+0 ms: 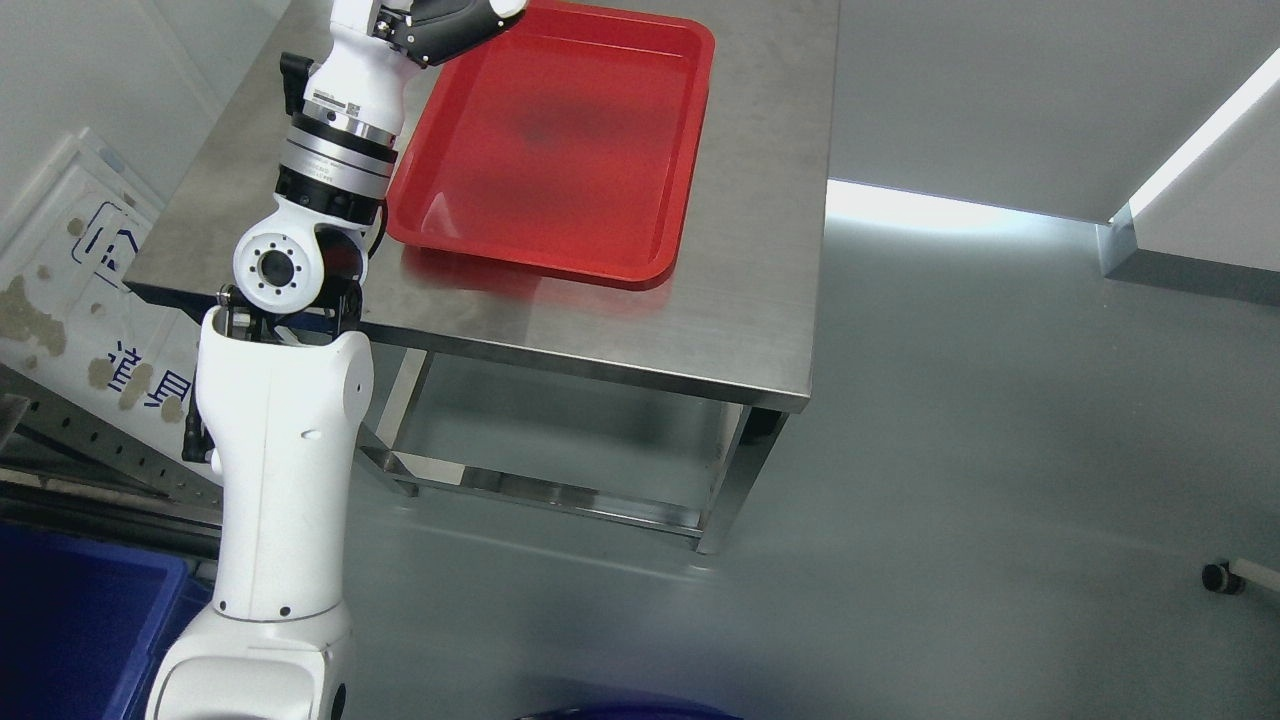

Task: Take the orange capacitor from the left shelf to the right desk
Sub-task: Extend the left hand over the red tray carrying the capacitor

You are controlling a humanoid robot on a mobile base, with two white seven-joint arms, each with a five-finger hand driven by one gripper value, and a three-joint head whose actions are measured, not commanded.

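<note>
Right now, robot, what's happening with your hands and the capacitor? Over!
Left hand over red tray, mostly cut off by frame top. Right hand out of view. No capacitor visible. Tray shows nothing inside.

The left hand (pixel 455 25) hovers over the red tray's (pixel 560 150) far-left corner on the steel desk (pixel 760 300).

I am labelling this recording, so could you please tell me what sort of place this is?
Probably a workshop or lab: a stainless steel table carrying a red tray, a smooth grey floor and a blue bin beside the robot.
</note>
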